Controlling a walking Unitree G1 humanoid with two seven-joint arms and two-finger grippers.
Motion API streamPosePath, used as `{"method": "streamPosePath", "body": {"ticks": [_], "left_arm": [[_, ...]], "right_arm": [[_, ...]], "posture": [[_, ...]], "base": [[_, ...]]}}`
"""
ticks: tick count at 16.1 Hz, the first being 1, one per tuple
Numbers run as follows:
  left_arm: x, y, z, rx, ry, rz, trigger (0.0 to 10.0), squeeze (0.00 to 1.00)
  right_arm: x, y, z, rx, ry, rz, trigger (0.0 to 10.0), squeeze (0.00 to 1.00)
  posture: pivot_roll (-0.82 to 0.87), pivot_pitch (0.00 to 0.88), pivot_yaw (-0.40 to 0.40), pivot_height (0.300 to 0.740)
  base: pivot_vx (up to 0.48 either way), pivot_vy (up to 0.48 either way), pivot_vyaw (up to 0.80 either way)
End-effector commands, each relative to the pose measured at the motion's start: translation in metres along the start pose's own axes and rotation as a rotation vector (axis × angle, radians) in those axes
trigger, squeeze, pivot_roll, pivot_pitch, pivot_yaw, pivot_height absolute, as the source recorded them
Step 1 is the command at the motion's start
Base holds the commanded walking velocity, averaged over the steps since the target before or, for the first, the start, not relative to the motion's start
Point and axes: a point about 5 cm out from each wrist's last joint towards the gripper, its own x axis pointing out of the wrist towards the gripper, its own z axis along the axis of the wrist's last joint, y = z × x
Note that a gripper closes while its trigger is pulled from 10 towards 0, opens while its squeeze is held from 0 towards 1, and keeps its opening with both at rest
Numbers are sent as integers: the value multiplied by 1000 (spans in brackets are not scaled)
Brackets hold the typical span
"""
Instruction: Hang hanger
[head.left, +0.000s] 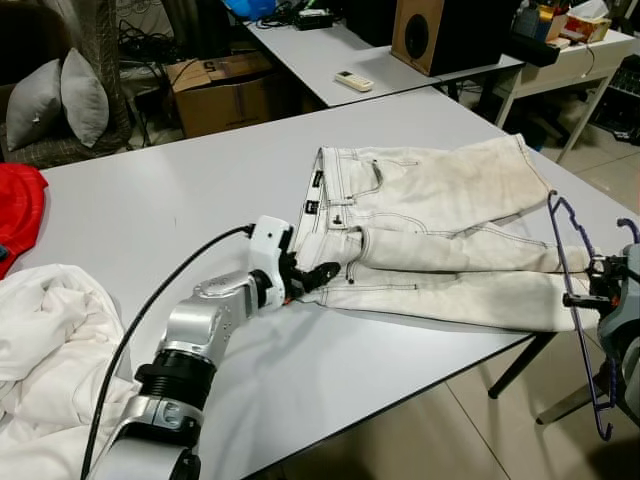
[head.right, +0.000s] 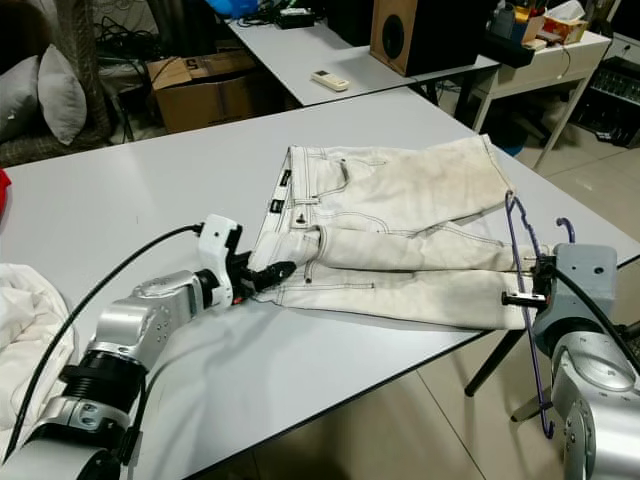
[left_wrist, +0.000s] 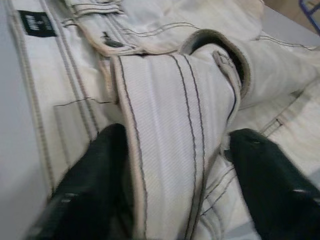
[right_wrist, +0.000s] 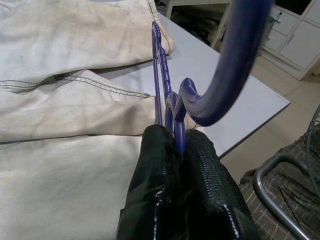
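Bench (head.left: 150, 230): grey, carrying white jeans (head.left: 430, 235) laid flat at centre right, waistband to the left, likely spread for hanging. Left gripper (head.left: 318, 275): fingers parted wide, straddling a waistband fold, probably to lift it. Right gripper (right_wrist: 180, 165): clamped on purple hanger (head.right: 525, 290), at the bench's right edge beside the leg ends.

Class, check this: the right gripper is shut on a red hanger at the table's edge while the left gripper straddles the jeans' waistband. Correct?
Not quite: the hanger is blue, as the right wrist view shows. The right gripper is shut on it, and the left gripper straddles the waistband of the jeans.
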Motion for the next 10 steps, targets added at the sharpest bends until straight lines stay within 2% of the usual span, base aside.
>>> {"method": "streamPosePath", "body": {"ticks": [1,10], "left_arm": [[2,0,4,12,4,-5,0,0],[-1,8,2,32,-3,33,0,0]], "right_arm": [[-3,0,1,6,-3,-1,10000,0],[-2,11,0,2,-2,52,10000,0]], "posture": [[-145,3,56,740],[-137,8,52,740]], "base": [[0,0,0],[0,0,0]]}}
